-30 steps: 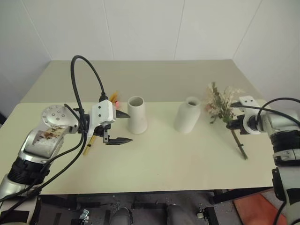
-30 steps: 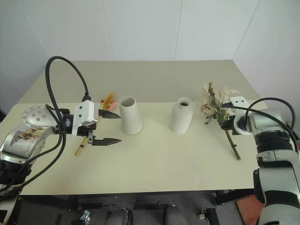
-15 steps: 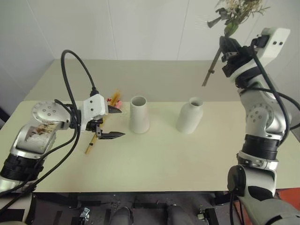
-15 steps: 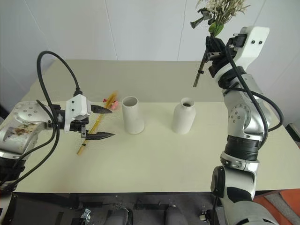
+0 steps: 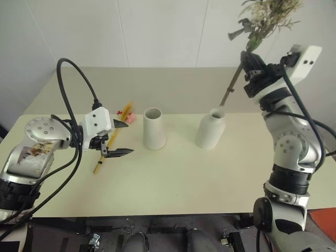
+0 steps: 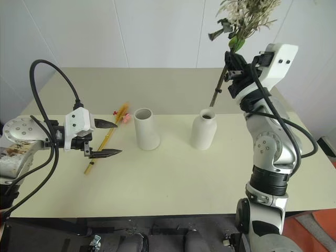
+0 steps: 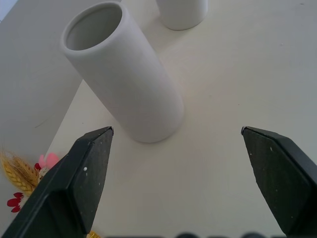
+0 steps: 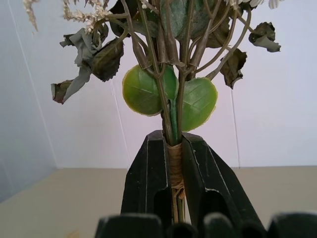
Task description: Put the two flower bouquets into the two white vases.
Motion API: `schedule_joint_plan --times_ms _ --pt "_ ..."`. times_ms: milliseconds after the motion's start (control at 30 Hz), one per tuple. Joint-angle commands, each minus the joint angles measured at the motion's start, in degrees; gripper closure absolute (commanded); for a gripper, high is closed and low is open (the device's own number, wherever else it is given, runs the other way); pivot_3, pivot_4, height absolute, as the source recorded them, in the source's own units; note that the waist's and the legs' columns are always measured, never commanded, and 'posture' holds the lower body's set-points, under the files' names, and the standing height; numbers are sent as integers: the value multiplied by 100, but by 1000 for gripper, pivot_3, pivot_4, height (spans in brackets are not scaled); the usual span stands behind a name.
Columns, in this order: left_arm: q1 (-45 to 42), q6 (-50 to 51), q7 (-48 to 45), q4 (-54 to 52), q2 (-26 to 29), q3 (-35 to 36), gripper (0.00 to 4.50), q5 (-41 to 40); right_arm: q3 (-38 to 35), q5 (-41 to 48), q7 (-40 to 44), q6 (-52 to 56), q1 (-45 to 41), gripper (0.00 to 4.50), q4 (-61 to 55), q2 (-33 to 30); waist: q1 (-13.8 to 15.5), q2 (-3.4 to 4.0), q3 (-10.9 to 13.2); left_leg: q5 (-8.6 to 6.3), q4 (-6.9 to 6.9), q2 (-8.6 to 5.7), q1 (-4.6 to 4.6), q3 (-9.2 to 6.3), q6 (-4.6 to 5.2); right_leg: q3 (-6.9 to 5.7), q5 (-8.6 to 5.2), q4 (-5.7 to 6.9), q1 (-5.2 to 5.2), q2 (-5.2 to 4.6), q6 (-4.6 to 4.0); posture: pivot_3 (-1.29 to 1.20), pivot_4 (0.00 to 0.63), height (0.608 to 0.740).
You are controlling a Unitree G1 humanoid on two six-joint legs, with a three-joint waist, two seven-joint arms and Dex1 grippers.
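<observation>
The right gripper [image 8: 174, 163] is clamping the bushy bouquet [image 5: 265, 18] by its bound stems, holding it high — the blooms are sitting at 1 o'clock in the head views, with the stem ends slanting down toward the bottle-shaped vase [image 5: 211, 128] and hanging just above its mouth. That vase is standing upright on the beige table [image 5: 184, 178], with the wide-mouthed cylinder vase [image 5: 154, 128] at its 9 o'clock, well apart. The left gripper [image 5: 118, 137] is hovering with its 2 fingers spread wide and holding nothing — at 9 o'clock of the cylinder vase. The slim wheat bouquet [image 5: 112, 143] is lying flat on the table beneath that gripper, blossoms pointing to 1 o'clock.
</observation>
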Motion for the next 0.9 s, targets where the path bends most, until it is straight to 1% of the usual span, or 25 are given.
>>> schedule_joint_plan --times_ms 33,200,467,567,700,833,867,900 --pt "-115 -40 15 -60 78 174 0 -24 58 127 -80 -13 79 4326 -388 54 0 0 0 0 0 -1 -1 1 0 0 0 0 0 -1 0 0 150 740" --pt "-101 -28 22 -80 72 183 0 -40 115 -41 9 -392 357 4326 -188 83 1 0 0 0 0 0 0 0 0 0 0 -1 1 0 0 0 150 740" --pt "-68 -52 33 -82 104 244 0 -43 65 -150 156 -682 373 4326 142 -70 -6 0 0 0 0 0 0 1 0 1 0 -2 0 1 0 0 150 740" --pt "-53 -47 41 -98 100 256 0 -38 100 -93 189 -626 451 4326 119 -74 0 0 0 0 0 0 0 1 0 0 0 -1 0 1 0 0 150 740" --pt "-35 -63 57 -98 90 284 0 -30 241 -18 229 -624 632 4326 -96 69 1 0 0 0 0 0 0 0 0 0 0 -2 1 0 0 0 150 740" --pt "-24 -93 92 -36 76 314 0 -20 375 -156 247 -808 747 4326 -131 155 -12 0 0 0 0 0 1 1 0 2 0 -1 1 1 0 0 150 740" --pt "-27 -80 130 -8 49 338 0 -34 386 -165 254 -851 767 3602 -133 161 -10 0 0 0 0 1 1 0 0 1 0 -1 1 1 0 0 150 740" --pt "-51 -30 233 39 -12 386 0 -59 400 -162 278 -885 794 3330 -153 161 -6 0 0 0 0 0 1 0 0 1 0 -2 0 1 0 0 150 740"
